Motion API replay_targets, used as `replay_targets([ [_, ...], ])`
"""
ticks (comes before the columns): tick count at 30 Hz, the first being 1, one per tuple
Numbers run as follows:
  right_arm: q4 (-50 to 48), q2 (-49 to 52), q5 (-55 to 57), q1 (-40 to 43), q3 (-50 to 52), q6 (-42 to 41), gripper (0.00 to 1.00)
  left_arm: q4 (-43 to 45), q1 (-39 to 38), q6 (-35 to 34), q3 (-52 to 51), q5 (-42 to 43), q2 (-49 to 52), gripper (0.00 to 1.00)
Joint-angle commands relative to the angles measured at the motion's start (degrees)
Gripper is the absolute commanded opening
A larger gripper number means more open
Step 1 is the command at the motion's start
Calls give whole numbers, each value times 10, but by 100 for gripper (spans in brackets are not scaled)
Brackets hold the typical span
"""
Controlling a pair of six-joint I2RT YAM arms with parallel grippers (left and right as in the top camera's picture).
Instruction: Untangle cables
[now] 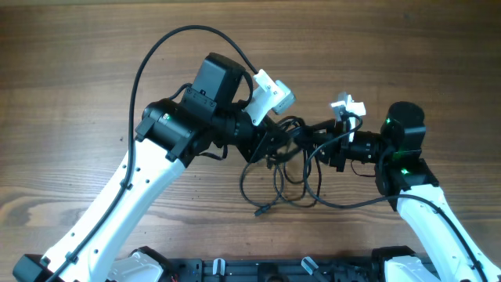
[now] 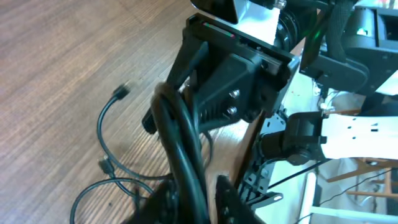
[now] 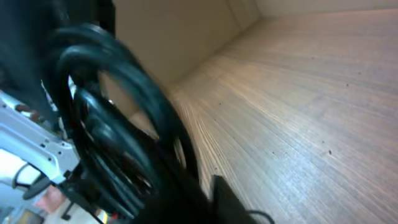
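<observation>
Several thin black cables (image 1: 291,168) hang knotted above the middle of the bench, with loops hanging toward the near edge. Most untangling is left. The black left gripper (image 1: 275,142) seems to pinch them. The black right gripper (image 1: 327,150) is among them, but I cannot tell its grip.

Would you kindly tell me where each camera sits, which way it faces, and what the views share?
Overhead: fixed above the table, looking straight down; left arm and right arm show, left end effector and right end effector meeting at the cables.
Left wrist: on the left arm, facing the right end effector; own fingers low, gripping the cables.
Right wrist: on the right arm, looking low across the table; blurred cables fill the left, own fingers unclear.
Shared: every view shows cables and table.
</observation>
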State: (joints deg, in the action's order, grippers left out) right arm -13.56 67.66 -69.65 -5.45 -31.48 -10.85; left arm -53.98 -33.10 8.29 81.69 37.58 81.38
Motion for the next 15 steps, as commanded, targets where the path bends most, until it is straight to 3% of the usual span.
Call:
replay_targets([
  [1,-3,4,-10,3,-3,2,4,1,-2,5,4,-2,-18,43],
  [3,-3,4,-9,3,-3,2,4,1,-2,5,4,-2,-18,48],
  [4,-3,4,-9,3,-3,2,4,1,-2,5,4,-2,-18,58],
  [7,-3,4,-2,3,-3,-10,4,1,-2,5,4,-2,-18,100],
  [11,-3,4,75,3,-3,-84,4,-12,-2,-7,4,-22,-18,100],
  [15,-3,4,158,3,-3,-163,4,-33,-2,-116,4,-122,-18,100],
])
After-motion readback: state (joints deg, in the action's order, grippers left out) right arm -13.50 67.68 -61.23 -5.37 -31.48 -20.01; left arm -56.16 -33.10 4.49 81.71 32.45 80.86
